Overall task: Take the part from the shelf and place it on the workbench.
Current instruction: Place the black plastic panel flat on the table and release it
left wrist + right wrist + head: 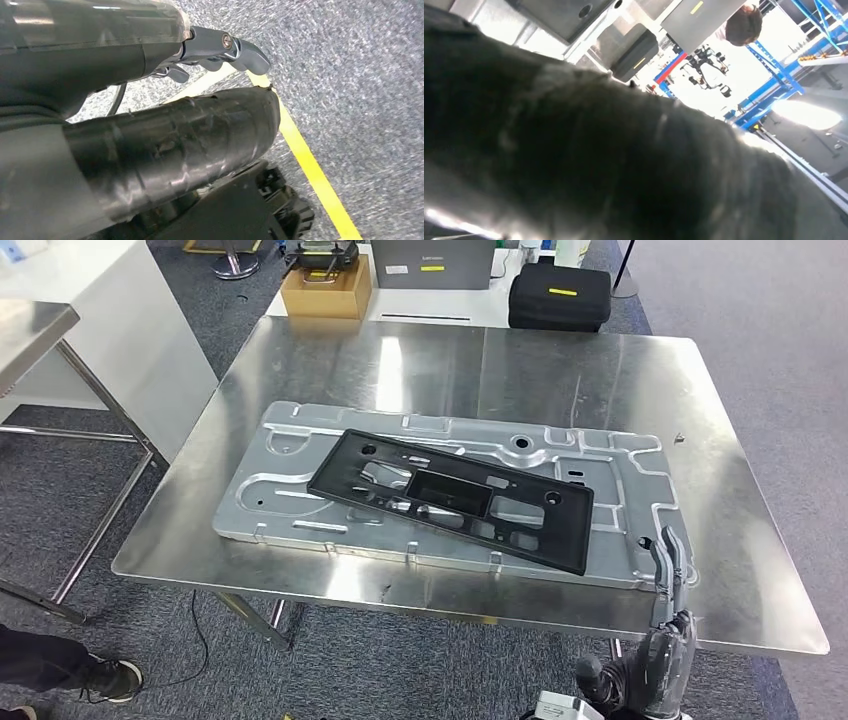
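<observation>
The black plastic frame part (450, 498) lies flat and slanted on a silver stamped metal panel (290, 500), which rests on the steel workbench (560, 370). My right hand (668, 575) stands at the bench's near right edge, fingers straight up beside the panel's near right corner, holding nothing and apart from the black part. In the right wrist view that hand (599, 165) is a dark blur close to the lens. My left hand (220, 47) hangs over the carpet, fingers loosely bent and empty.
Behind the bench stand a cardboard box (325, 290), a grey box (432, 262) and a black case (558, 295). A white table (100, 320) and another steel table (25, 335) are at left. A person's shoe (105, 677) is near left. A yellow floor line (310, 165) crosses the carpet.
</observation>
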Controlling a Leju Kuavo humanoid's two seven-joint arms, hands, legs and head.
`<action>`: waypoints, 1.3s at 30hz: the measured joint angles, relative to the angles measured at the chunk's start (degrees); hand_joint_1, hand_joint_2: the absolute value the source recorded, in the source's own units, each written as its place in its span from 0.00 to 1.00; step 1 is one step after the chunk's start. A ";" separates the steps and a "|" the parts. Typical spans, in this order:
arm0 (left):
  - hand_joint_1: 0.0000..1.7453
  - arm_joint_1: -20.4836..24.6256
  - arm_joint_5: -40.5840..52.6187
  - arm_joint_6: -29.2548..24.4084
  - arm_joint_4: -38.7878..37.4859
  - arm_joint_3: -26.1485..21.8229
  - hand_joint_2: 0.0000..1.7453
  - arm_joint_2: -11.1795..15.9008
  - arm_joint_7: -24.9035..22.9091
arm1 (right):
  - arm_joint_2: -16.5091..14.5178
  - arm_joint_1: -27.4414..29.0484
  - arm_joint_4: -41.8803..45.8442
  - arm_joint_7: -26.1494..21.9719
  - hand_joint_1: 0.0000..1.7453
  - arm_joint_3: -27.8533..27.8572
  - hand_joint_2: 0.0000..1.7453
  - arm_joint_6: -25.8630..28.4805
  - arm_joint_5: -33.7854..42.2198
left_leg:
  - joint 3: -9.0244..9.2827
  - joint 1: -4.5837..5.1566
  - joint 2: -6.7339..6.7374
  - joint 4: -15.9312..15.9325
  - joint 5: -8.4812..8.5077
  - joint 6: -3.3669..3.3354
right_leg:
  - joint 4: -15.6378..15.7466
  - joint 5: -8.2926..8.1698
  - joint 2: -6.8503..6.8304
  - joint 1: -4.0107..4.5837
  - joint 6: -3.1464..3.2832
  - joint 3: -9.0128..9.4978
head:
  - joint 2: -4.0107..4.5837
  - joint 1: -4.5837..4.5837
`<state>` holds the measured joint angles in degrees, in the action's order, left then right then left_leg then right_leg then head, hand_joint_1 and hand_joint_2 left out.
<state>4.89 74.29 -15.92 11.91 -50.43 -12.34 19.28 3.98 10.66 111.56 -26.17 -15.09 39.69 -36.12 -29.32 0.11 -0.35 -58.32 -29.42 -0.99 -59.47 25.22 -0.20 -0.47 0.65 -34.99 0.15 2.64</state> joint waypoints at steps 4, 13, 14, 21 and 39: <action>0.00 -0.31 -0.33 -0.05 -0.01 -0.19 0.00 0.07 -0.07 | -0.77 1.11 0.03 0.24 0.00 0.81 0.00 -0.06 2.12 | -0.01 0.00 0.18 1.10 1.12 -1.24 | -0.53 0.23 0.10 -0.18 -1.20 -0.31 | 0.00 0.04; 0.00 -0.62 -0.80 -0.24 -0.01 -0.93 0.00 0.17 -0.36 | -2.46 5.34 0.16 -2.56 0.00 2.96 0.00 0.02 6.29 | -2.38 -0.01 0.58 0.21 2.54 -1.99 | -5.88 5.02 0.20 -0.49 -1.85 0.88 | 0.00 0.16; 0.00 -0.61 -0.83 -0.31 -0.01 -1.02 0.00 0.17 -0.35 | -2.86 5.67 0.25 -2.85 0.00 3.35 0.00 0.02 6.63 | -2.57 0.08 0.55 -0.11 2.50 -1.79 | -2.72 4.15 0.23 -0.40 -1.65 2.59 | 0.00 0.15; 0.00 -0.62 -0.92 -0.80 0.00 -1.24 0.00 0.23 -0.49 | -5.40 7.14 0.88 -4.14 0.00 5.58 0.00 0.05 9.14 | -4.86 -0.07 0.35 -4.46 -0.88 0.45 | 0.49 2.10 0.09 -0.37 0.74 2.48 | 0.00 0.03; 0.00 -0.53 -0.90 -1.09 0.00 -1.58 0.00 0.41 -0.77 | -7.84 9.11 0.99 -5.72 0.00 8.05 0.00 0.07 10.22 | -0.36 0.26 1.07 1.94 2.06 -2.59 | -12.79 9.26 0.15 -0.46 -2.22 -4.57 | 0.00 0.07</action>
<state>4.36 73.40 -17.00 11.91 -52.01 -11.93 18.52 -3.85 19.78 112.55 -31.89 -7.04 39.76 -25.90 -29.68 0.37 0.73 -56.38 -27.36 -3.58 -72.26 34.48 -0.05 -0.93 -1.57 -39.56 0.15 2.71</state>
